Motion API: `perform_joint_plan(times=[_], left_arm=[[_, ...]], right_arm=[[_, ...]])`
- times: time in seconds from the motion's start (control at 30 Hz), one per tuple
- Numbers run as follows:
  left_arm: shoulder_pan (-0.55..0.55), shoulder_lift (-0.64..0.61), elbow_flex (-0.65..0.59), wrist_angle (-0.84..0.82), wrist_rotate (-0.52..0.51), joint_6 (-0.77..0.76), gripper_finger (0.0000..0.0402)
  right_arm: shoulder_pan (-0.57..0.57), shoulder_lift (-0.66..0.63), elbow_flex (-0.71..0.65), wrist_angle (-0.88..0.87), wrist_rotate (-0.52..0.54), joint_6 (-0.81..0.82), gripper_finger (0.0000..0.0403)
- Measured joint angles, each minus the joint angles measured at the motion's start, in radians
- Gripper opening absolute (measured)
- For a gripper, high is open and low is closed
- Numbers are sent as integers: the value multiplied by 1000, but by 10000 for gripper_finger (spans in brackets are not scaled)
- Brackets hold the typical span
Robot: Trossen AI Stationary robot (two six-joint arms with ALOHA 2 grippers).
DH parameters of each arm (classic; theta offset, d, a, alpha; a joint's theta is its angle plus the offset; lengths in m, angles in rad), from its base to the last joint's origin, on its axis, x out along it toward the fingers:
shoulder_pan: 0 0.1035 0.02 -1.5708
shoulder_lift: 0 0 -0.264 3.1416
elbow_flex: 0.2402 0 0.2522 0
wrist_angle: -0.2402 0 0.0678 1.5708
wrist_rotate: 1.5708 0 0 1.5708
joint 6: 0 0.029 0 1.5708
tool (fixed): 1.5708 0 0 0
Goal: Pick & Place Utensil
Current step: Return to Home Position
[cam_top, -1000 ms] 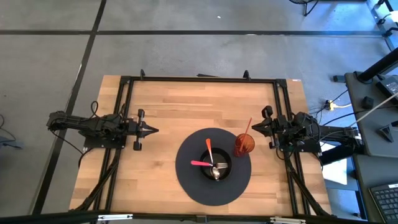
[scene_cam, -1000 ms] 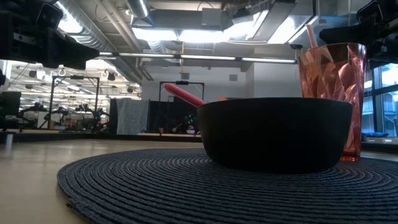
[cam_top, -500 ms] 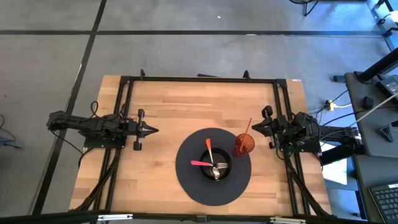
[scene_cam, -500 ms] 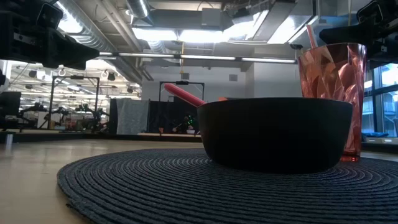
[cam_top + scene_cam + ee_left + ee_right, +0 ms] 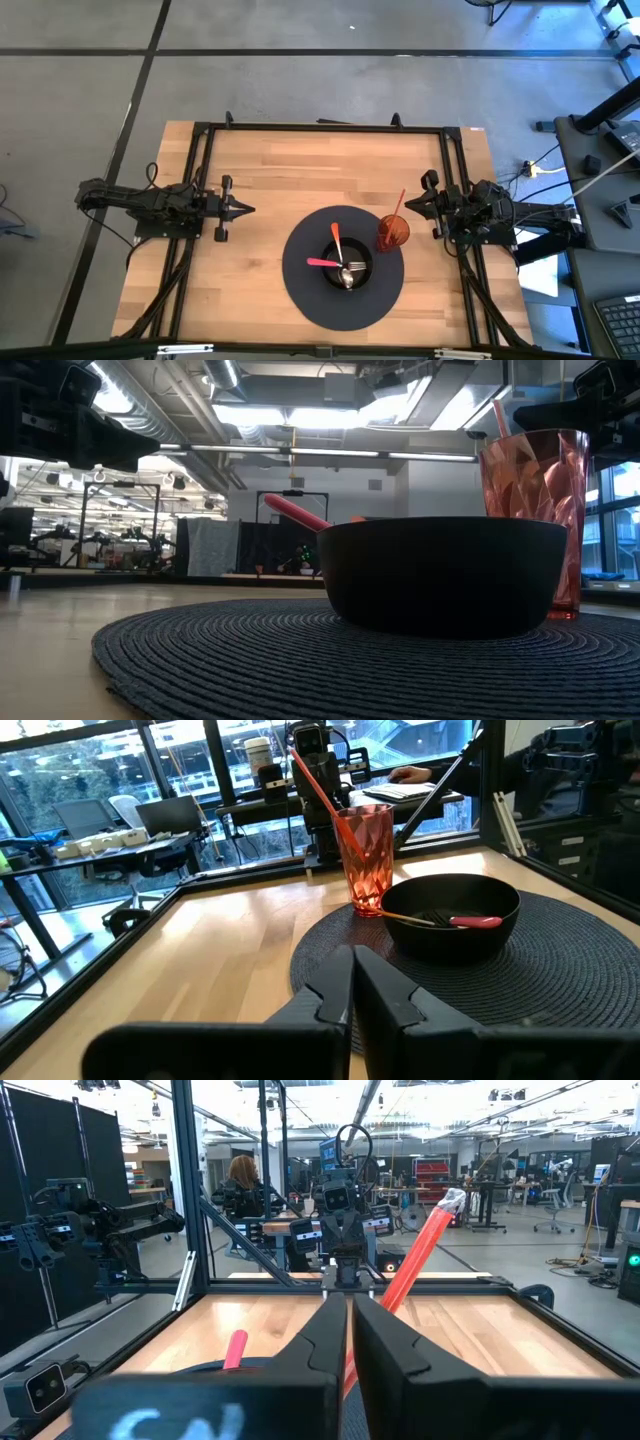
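Note:
A black bowl [image 5: 345, 268] sits in the middle of a round dark woven placemat [image 5: 300, 290]. In the bowl lie a pink-handled utensil [image 5: 322, 262] and an orange-handled one [image 5: 336, 240], metal ends down in the bowl, handles resting on its rim. A red faceted tumbler [image 5: 392, 233] with a red straw [image 5: 400, 205] stands on the mat's right side. My left gripper [image 5: 248, 209] hovers shut at the table's left, pointing right. My right gripper [image 5: 407, 205] is shut at the right, pointing left, close to the straw.
A black metal frame [image 5: 320, 128] runs round the tabletop's far, left and right sides. Bare wood lies on the far half of the table [image 5: 320, 165] and left of the mat. In the right wrist view a person [image 5: 243, 1180] is in the room beyond.

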Motion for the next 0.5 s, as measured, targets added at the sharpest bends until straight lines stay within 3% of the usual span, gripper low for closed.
perform_joint_plan(times=[0.5], left_arm=[[0,0,0,0,0,0,8]], right_arm=[[0,0,0,0,0,0,23]])
